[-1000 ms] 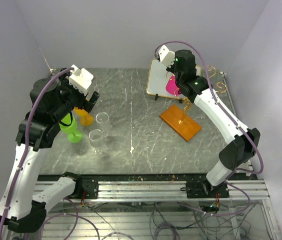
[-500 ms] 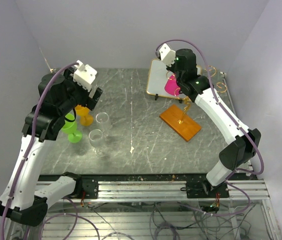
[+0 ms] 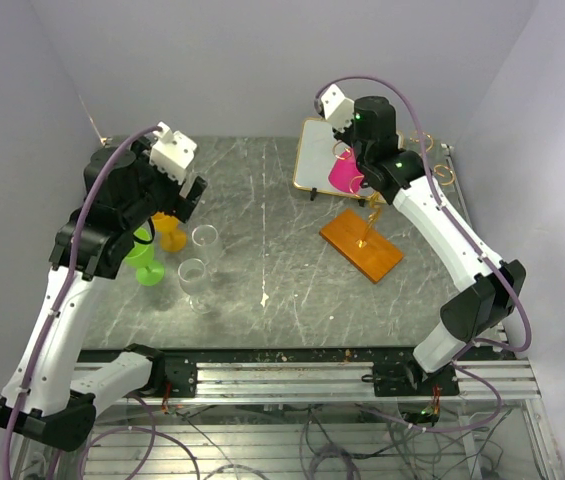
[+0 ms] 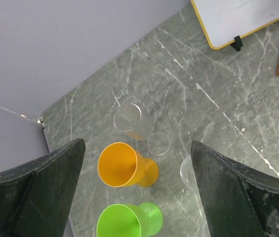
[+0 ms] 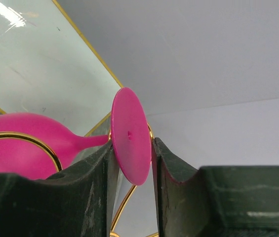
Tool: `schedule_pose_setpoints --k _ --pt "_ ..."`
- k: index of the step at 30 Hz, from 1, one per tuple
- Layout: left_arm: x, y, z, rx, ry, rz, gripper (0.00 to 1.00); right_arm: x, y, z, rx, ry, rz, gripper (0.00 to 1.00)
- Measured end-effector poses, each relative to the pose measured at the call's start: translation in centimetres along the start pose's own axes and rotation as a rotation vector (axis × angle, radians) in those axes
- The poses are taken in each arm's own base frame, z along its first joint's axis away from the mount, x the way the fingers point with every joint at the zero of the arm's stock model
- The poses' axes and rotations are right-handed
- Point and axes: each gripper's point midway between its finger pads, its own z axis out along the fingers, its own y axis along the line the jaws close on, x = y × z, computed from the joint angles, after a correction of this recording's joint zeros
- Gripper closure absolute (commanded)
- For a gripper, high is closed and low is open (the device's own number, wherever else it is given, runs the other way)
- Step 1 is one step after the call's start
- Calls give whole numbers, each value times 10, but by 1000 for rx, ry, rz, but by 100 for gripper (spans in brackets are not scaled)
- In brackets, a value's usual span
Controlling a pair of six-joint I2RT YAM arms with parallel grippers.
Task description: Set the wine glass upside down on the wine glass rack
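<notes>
The pink wine glass [image 3: 345, 172] hangs at the gold wire rack [image 3: 372, 213], whose orange-brown base [image 3: 362, 245] lies below. My right gripper [image 3: 358, 158] is opening around the glass's round foot [image 5: 131, 136], which sits tilted between the two fingers. The stem runs left to the bowl [image 5: 16, 143], and gold rack wire [image 5: 125, 200] curves behind the foot and in front of the bowl. My left gripper [image 3: 180, 200] is open and empty above the other glasses; in its wrist view the gripper [image 4: 137, 144] has its jaws wide apart.
An orange glass [image 4: 122, 165], a green glass [image 4: 124, 224] and two clear glasses [image 3: 205, 240] [image 3: 192, 275] stand at the left. A gold-framed mirror-like panel [image 3: 312, 160] leans behind the rack. Walls close the back and both sides.
My left arm has come down slightly and now hovers over the orange and green glasses. My right gripper has barely moved; the pink glass stays at the rack.
</notes>
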Motion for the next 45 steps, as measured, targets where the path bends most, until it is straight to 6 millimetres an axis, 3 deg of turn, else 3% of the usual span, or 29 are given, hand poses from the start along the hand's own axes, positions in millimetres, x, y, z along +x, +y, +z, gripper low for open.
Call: schedule_pose_setpoints --k 9,14,19,24,29,34,42,45 --pt "13 -2 5 -3 36 3 0 -5 3 -3 -33 -18 35 67" --pt "14 -2 3 -6 33 9 0 -4 19 -5 -105 -18 45 67" --pt "23 -4 3 -8 51 8 1 -8 23 -8 -141 -34 72 66" --pt "35 -6 5 -13 82 4 1 -14 22 -11 -159 -55 101 66" --pt "62 -12 3 -18 132 -6 1 -24 15 -17 -155 -88 142 65" --pt "87 -7 0 -60 184 -54 1 -34 -1 -36 -157 -143 200 63" --pt "113 31 -10 -214 242 -227 1 -43 -29 -87 -176 -247 263 57" --pt "122 43 -12 -251 257 -289 1 -37 -31 -104 -190 -258 265 42"
